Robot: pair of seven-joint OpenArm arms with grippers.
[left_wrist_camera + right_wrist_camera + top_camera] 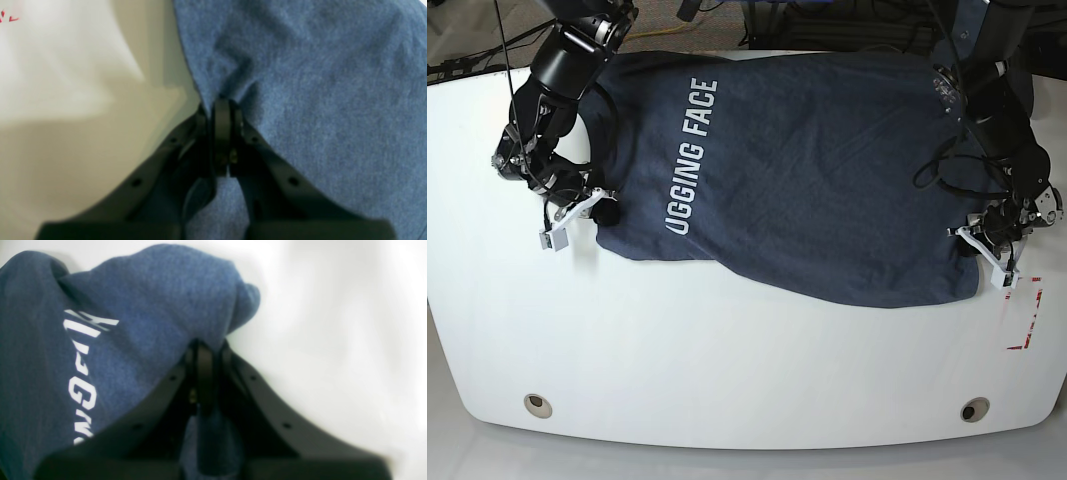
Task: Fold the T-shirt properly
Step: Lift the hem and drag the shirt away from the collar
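The dark blue T-shirt (807, 170) lies spread over the white table, its white lettering running up the left part. My left gripper (972, 250) is at the shirt's near right corner and is shut on its edge. In the left wrist view the black fingers (222, 116) pinch a puckered fold of the T-shirt (317, 100). My right gripper (599, 212) is at the near left corner. In the right wrist view it (205, 351) is shut on a bunched fold of the T-shirt (140, 323), next to the letters.
The white table (727, 350) stretches in front of the shirt, with two round holes (538, 404) near its front edge. Red tape marks (1027, 315) sit by the right edge. Cables and dark gear lie behind the table.
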